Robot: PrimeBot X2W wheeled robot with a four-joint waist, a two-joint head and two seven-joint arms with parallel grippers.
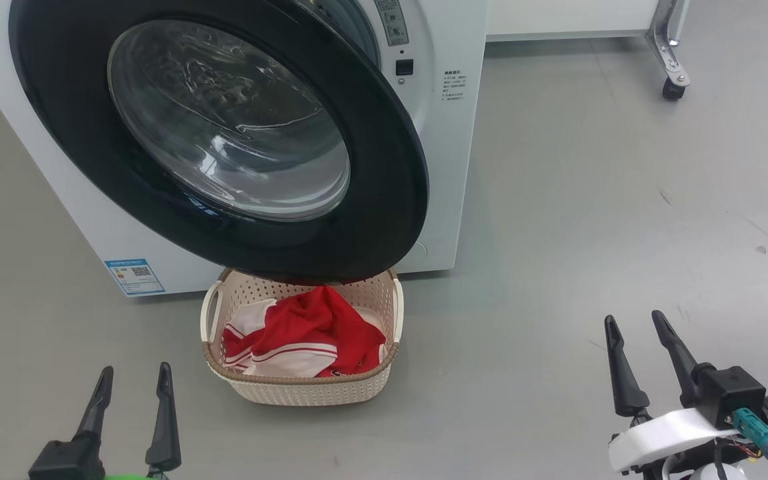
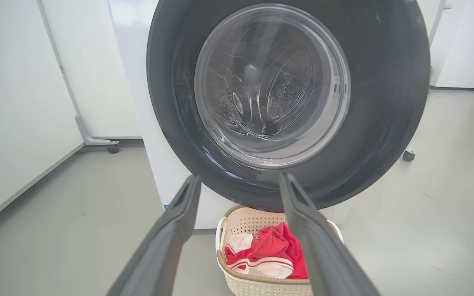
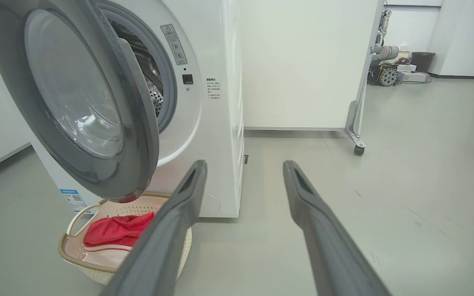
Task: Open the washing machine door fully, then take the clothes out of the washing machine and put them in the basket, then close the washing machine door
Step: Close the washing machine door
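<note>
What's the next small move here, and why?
Probably close the right gripper's fingers, to then push the washing machine door shut with it: the clothes lie in the basket, the door stands ajar, and the jaws are open and empty.

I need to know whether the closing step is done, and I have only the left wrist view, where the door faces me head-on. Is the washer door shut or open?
Observer: Open. In the right wrist view the door stands swung out from the washer, and the drum shows in the gap behind it.
Operator: Where is the right gripper?
Observer: In the head view the right gripper hovers over the floor, well to the right of the basket. Its fingers are apart, it holds nothing, and it touches neither door nor basket.
</note>
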